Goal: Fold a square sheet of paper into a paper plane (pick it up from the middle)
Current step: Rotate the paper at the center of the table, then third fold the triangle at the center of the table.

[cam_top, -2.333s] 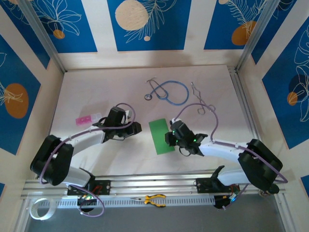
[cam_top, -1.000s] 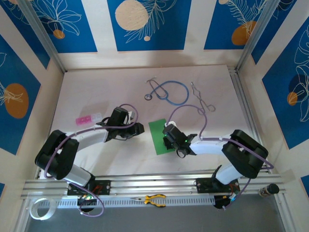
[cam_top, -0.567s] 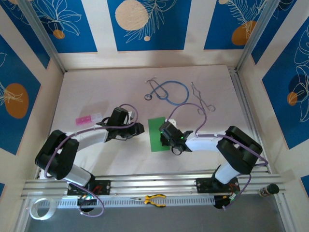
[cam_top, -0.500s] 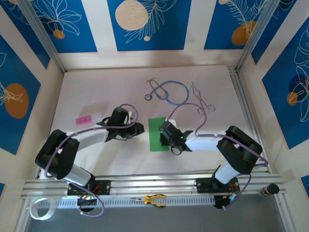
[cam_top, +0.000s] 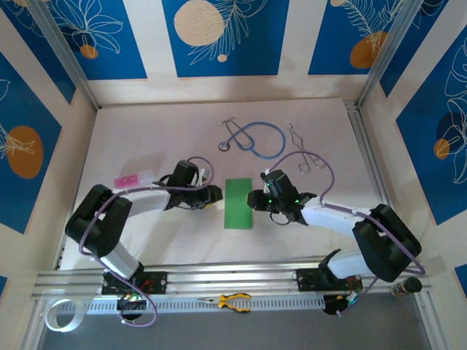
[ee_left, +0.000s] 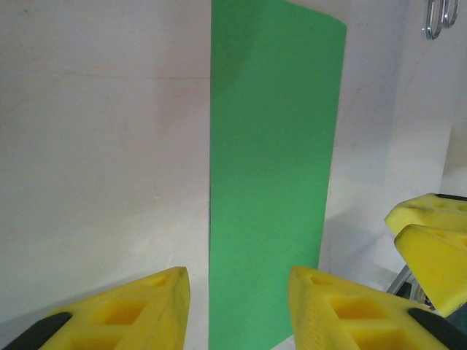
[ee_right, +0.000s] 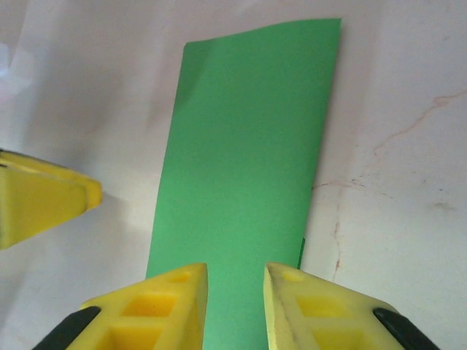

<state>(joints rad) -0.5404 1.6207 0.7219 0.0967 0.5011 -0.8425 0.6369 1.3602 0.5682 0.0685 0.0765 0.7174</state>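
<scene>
The square sheet of paper is bright green and lies flat on the table as a narrow upright oblong, folded in two layers, not the shape of a paper plane. My left gripper sits at its left edge. My right gripper sits at its right edge. In the left wrist view the sheet runs away between the yellow fingers of the left gripper, which is open. In the right wrist view the right gripper hovers over the sheet, jaws narrowly open, holding nothing.
A blue stethoscope and metal forceps lie behind the sheet. A small pink and white piece lies at the left. Yellow-handled pliers and a tape roll rest by the front rail.
The sheet has turned from tilted to straight and slid slightly left. My right gripper has drawn back to its right edge. My left gripper has come closer to its left edge.
</scene>
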